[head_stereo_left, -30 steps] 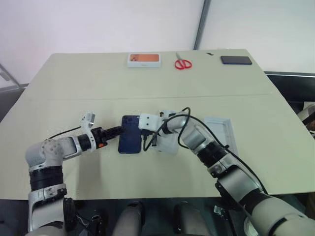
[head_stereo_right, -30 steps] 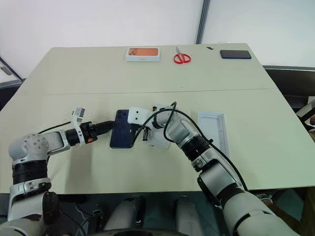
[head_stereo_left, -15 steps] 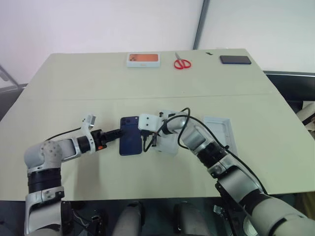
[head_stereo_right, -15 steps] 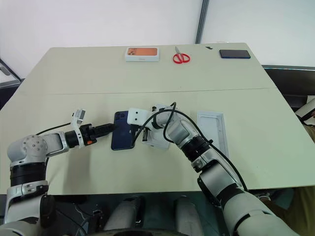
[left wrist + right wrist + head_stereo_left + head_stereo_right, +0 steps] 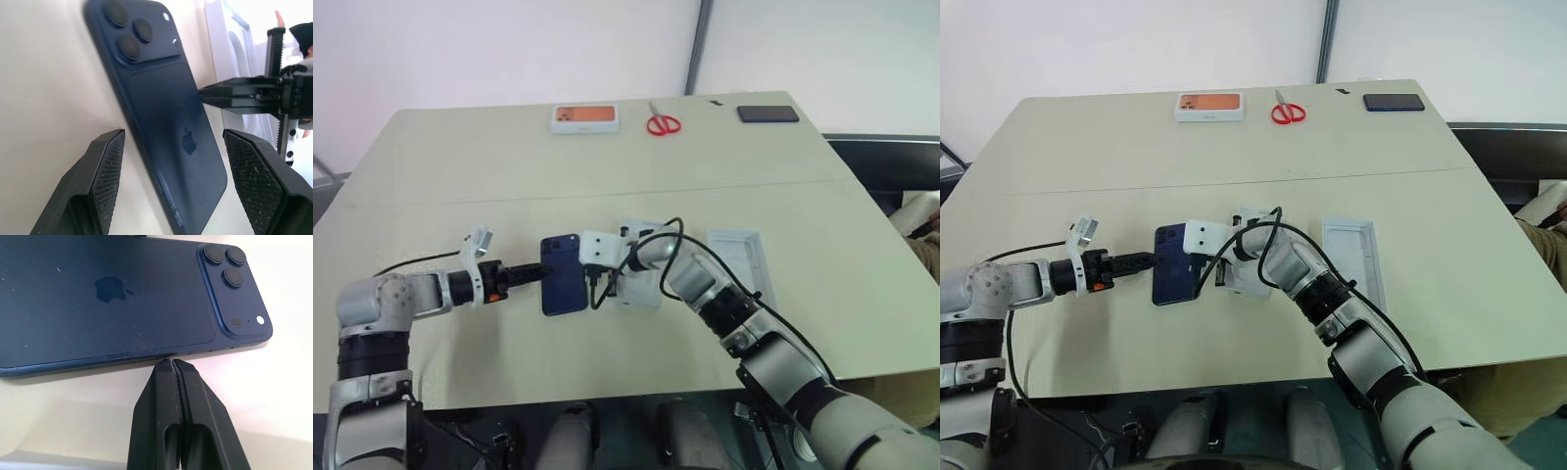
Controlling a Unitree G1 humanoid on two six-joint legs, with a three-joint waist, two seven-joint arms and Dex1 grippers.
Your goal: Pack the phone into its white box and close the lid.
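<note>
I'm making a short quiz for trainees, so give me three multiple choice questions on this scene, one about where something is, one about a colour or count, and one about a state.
1. The scissors lie:
A. at the table's far edge, between the orange-pictured box and the black phone
B. beside the navy phone
C. in the white tray

2. The scissors' handles are:
A. blue
B. red
C. green

3. The right gripper is:
A. wide open
B. clamped on the lid
C. shut, its tips at the phone edge

Answers: 1 A, they sit between those two at the far edge. 2 B, the handles show red. 3 C, the right wrist view shows its fingers pressed together against the phone's side.
</note>
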